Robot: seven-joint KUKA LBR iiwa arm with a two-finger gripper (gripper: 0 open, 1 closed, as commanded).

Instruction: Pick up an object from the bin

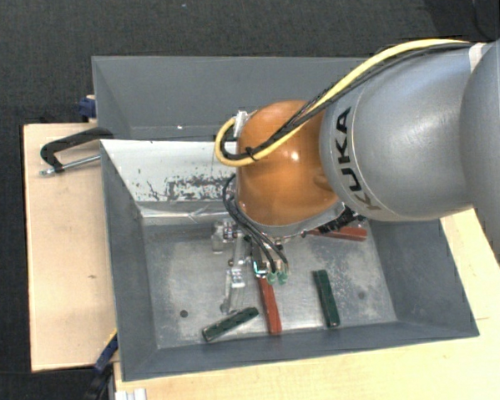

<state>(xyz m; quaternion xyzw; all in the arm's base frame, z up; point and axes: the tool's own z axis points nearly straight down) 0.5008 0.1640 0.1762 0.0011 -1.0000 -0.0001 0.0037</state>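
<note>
Grey sheet metal is forming the bin, with a light wooden board lying under it. Reaching in from 3 o'clock, the arm's orange cover is hanging over the bin's middle, and the jaws beneath it are pointing down toward 6 o'clock. I cannot tell how far open they are standing or whether they are holding anything. Nearest them, a red stick is lying toward 5 o'clock and a dark green bar at 6 o'clock by the wall. Another green bar is lying toward 4 o'clock. Both near pieces are lying flat and thin, so I am judging that the jaws may scrape the floor or shove the bar against the wall instead of closing round it. Scuffs are covering the floor, and dark specks are streaking the 12 o'clock wall.
</note>
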